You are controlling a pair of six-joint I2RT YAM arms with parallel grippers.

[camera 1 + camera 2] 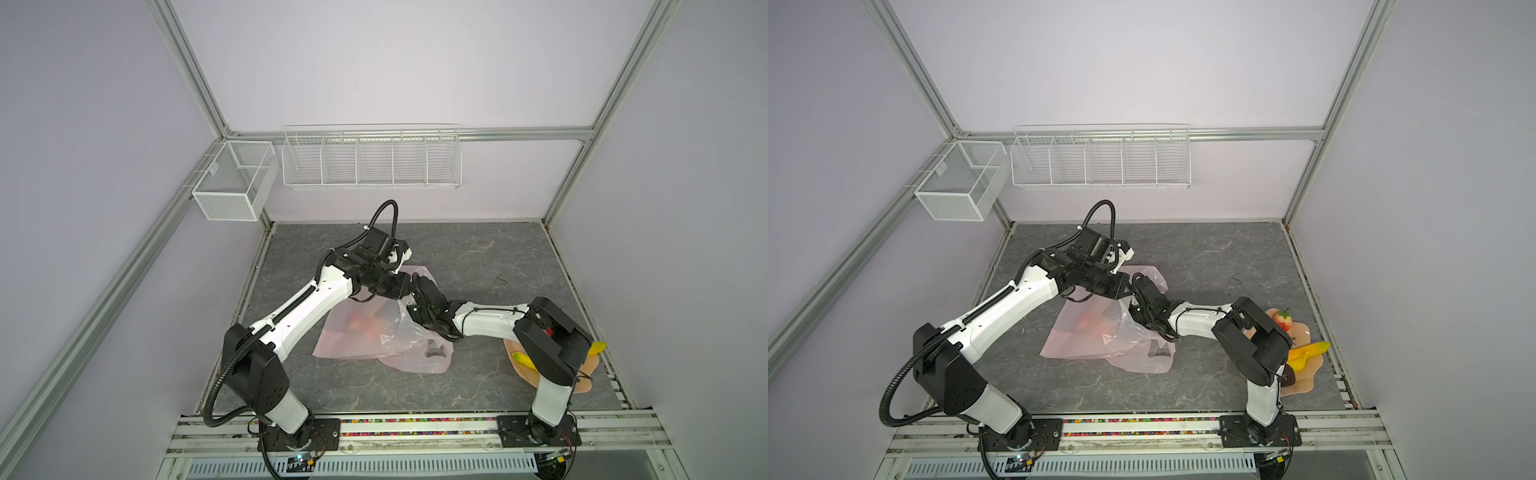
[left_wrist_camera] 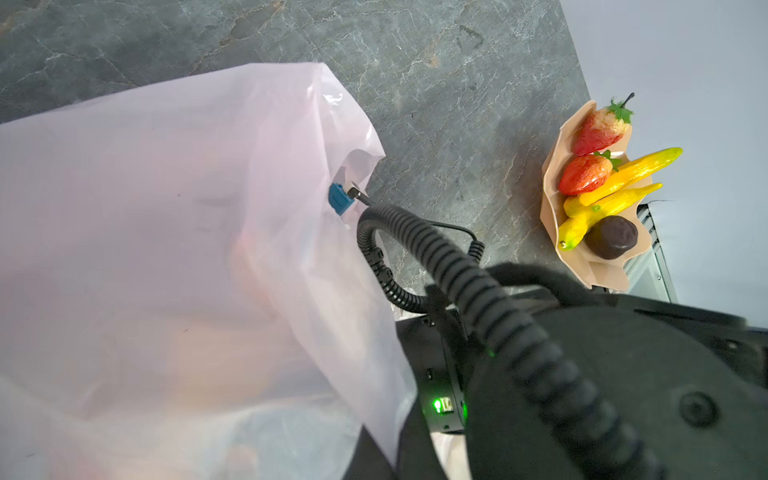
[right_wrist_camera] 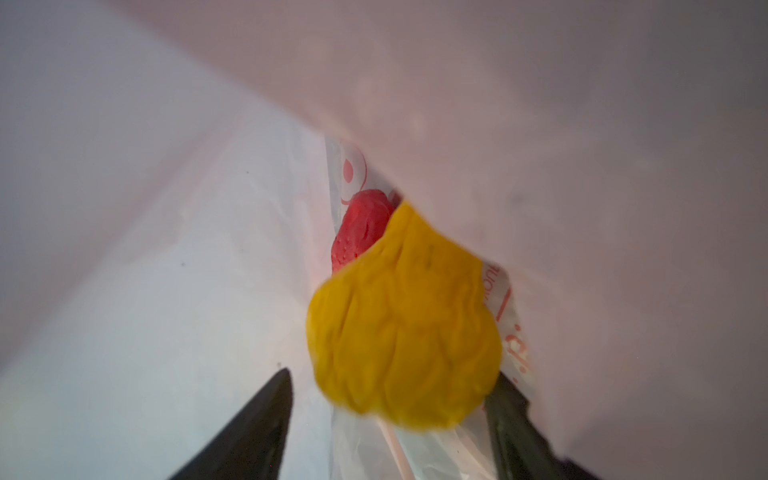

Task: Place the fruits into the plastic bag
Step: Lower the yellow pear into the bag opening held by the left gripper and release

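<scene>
The pale-pink plastic bag [image 1: 361, 345] [image 1: 1084, 345] lies mid-table, its far edge lifted. My left gripper [image 1: 406, 286] is at that raised edge, shut on the bag; in the left wrist view the bag [image 2: 166, 208] drapes over the jaws. My right gripper [image 3: 390, 374] is inside the bag [image 3: 124, 249], open, with a blurred yellow-orange fruit [image 3: 403, 324] just ahead of its fingers [image 3: 257, 424]. A red fruit [image 3: 363, 228] lies deeper in. On the peach plate [image 2: 598, 278] [image 1: 1304, 332] sit two strawberries [image 2: 600, 131], yellow bananas [image 2: 623, 174] and a dark brown fruit [image 2: 611, 243].
The right arm's elbow [image 1: 548, 336] hangs over the plate at the table's right edge. A white wire rack [image 1: 370, 162] and a mesh box [image 1: 235, 183] hang on the back walls. The right arm's black cable [image 2: 457, 270] runs beside the bag.
</scene>
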